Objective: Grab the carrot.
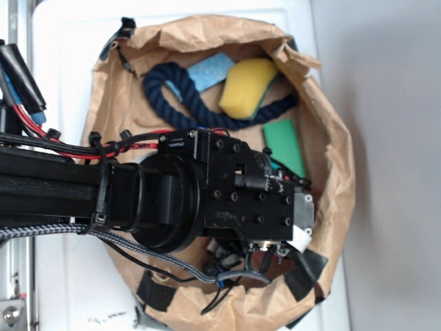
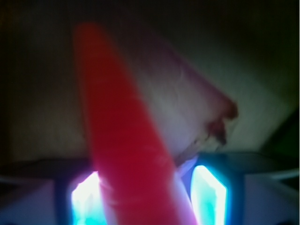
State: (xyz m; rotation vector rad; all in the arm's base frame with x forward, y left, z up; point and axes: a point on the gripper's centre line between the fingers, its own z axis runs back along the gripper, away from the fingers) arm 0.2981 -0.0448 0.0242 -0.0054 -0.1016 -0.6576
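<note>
The gripper [image 1: 303, 219] is down inside the brown paper bag [image 1: 337, 158], at about 4 o'clock of the bag's opening in the exterior view, with the black arm [image 1: 103, 193] reaching in from 9 o'clock. In the wrist view a long tapered shape, the carrot [image 2: 122, 140], runs from 6 o'clock up toward 11 o'clock, rising from between the two glowing finger pads [image 2: 208, 192]. It looks red rather than orange under that light and is badly blurred. By the look of it the carrot sits between the fingers, so the reach seems finished and the grab is either made or about to be made. I cannot tell whether the fingers are pressed against it or only stand beside it, since the contact lines are washed out by the glow. What is left, in my judgement, is to confirm the squeeze and lift clear of the bag.

Much is hidden. In the exterior view the wrist housing covers the carrot completely, and the fingertips cannot be seen either. The carrot's leafy top does not show in either picture. Behind the carrot in the wrist view lies a pale crumpled fold with a dark torn-looking edge at 3 o'clock, probably bag paper. At the bag's 12 o'clock lie a yellow sponge [image 1: 248, 86], a blue sponge [image 1: 207, 72] and a navy rope [image 1: 186, 96]; a green block [image 1: 284, 141] lies near 2 o'clock, untouched
</note>
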